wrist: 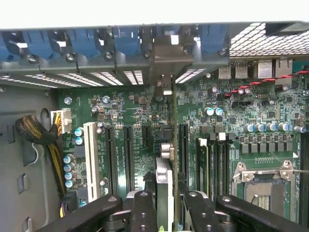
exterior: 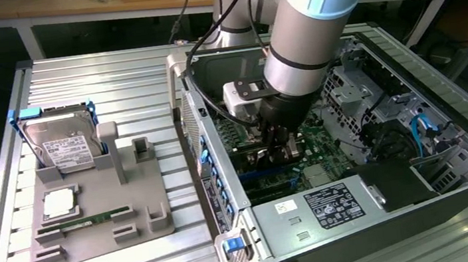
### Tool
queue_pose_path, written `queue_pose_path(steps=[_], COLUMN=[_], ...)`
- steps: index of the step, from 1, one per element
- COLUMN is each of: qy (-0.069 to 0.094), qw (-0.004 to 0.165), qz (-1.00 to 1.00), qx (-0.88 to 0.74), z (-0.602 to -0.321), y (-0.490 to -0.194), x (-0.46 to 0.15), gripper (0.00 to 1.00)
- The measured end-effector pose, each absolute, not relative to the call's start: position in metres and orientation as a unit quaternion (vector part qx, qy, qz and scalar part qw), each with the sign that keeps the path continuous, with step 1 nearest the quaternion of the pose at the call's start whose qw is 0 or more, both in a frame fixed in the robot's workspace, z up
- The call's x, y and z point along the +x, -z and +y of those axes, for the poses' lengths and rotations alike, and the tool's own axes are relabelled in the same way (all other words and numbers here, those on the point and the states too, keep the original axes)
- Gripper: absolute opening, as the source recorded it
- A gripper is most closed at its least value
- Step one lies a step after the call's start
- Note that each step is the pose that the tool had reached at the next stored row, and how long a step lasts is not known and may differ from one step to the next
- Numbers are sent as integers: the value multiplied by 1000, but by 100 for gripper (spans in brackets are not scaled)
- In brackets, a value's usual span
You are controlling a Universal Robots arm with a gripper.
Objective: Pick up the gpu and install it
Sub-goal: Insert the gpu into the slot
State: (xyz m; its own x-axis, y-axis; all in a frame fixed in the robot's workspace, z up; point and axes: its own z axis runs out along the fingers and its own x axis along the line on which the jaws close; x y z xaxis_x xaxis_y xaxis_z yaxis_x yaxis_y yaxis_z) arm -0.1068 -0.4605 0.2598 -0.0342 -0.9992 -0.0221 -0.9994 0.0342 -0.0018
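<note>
GPU stands on edge between the two black fingers of the gripper, which are clamped against its flat faces, deep inside the opened computer case. Seen from the wrist, the card's thin edge runs across the green motherboard, alongside the long black expansion slots and towards a grey metal tab on the case wall, under a row of blue retainer clips. Whether its lower edge sits in a slot cannot be told. A processor socket lies farther along the board. In the exterior view the robot arm reaches down into the case. To the exterior view's left of the case, on the ribbed aluminium table, a grey fixture carries a silver hard drive upright in a blue frame, a square silvery chip and a narrow green memory stick.
</note>
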Motion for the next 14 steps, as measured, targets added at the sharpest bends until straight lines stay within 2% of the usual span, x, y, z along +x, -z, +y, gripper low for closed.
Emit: queue_pose_path(steps=[14], qy=[-5], qw=[7], qz=[719], qx=[-695], z=[-461], y=[-261], x=[-97], gripper=[27])
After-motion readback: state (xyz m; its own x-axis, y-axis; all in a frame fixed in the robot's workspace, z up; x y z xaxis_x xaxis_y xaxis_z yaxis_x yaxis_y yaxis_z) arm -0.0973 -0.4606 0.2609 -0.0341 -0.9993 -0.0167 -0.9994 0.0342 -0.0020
